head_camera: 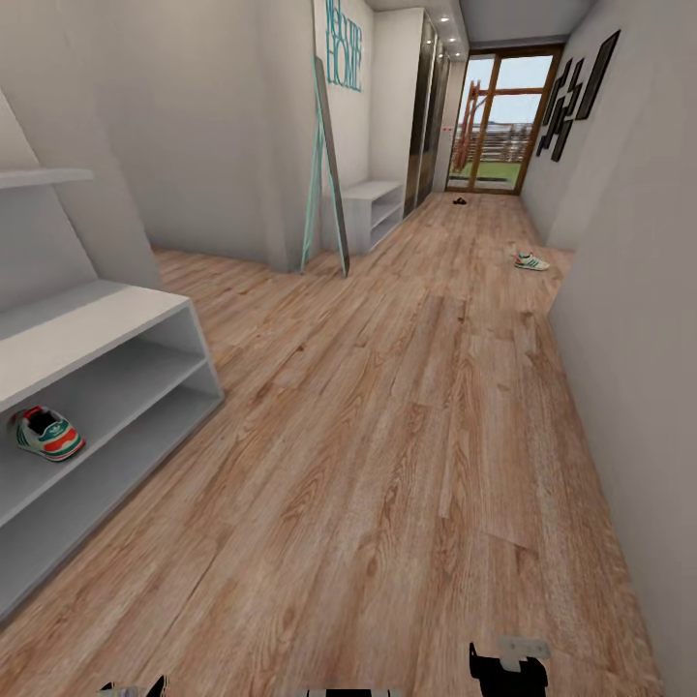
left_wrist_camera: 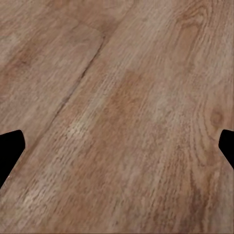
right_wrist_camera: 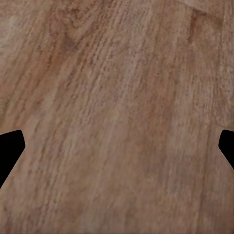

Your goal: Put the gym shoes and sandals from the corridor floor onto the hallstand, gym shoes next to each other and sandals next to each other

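We look down a corridor floor (head_camera: 387, 436) of light brown wood-grain planks. The hallstand (head_camera: 106, 319), a low light-grey cabinet with a flat top and two long open shelves, stands ahead and to the left of our left gripper (left_wrist_camera: 117, 146). We count two gym shoes. One gym shoe (head_camera: 48, 434), white with green stripes and red heel, sits on the hallstand's upper shelf. The second gym shoe (head_camera: 530, 261) lies on the floor far ahead of our right gripper (right_wrist_camera: 117, 146), by the right wall. A small dark object (head_camera: 460, 201), too small to identify, lies farther still. Both grippers have their fingers spread wide, holding nothing, above bare planks.
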`<state>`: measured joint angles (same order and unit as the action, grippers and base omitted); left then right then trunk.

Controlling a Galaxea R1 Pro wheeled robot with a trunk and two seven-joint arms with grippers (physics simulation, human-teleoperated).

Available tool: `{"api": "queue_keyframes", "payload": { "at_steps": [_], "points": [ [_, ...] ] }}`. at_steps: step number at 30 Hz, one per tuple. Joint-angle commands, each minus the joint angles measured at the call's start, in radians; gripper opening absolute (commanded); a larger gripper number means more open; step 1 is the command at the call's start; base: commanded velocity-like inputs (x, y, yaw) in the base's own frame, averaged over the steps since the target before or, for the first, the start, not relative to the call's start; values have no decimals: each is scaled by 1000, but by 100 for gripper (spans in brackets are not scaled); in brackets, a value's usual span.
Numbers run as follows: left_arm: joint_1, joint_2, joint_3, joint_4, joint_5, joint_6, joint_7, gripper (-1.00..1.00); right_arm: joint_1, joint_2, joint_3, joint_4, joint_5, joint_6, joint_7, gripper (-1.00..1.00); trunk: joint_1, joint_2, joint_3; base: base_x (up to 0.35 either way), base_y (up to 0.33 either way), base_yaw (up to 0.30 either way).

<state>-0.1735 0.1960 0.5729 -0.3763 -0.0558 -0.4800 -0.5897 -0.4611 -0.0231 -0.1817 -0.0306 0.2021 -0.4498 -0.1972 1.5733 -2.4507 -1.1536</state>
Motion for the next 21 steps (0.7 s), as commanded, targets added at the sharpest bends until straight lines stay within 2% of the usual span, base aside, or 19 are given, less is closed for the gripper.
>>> {"api": "queue_keyframes", "payload": {
  "at_steps": [1,4,5,8,16,21],
  "points": [
    [-1,7,8,1,-6,-3,-7,100,-1,0,-7,1,11,-3,-4,100,0,0,-1,7,0,0],
    [-1,31,9,1,-6,-2,-6,100,-1,0,-7,1,11,-3,-4,100,0,0,-1,113,0,0],
    [-1,49,13,1,-6,-2,-6,100,-1,-1,-7,1,11,-3,-4,100,0,0,-1,270,0,0],
    [-1,68,30,0,-6,-2,-6,100,-1,-1,-7,1,11,-3,-4,100,0,0,-1,296,0,0],
    [-1,94,103,0,-7,-3,-7,100,-1,-1,-7,1,11,-3,-4,100,0,0,-1,327,0,0],
    [0,102,126,0,-7,-3,-7,100,-1,-1,-8,1,10,-3,-4,100,0,0,-1,336,0,0]
  ]
}}
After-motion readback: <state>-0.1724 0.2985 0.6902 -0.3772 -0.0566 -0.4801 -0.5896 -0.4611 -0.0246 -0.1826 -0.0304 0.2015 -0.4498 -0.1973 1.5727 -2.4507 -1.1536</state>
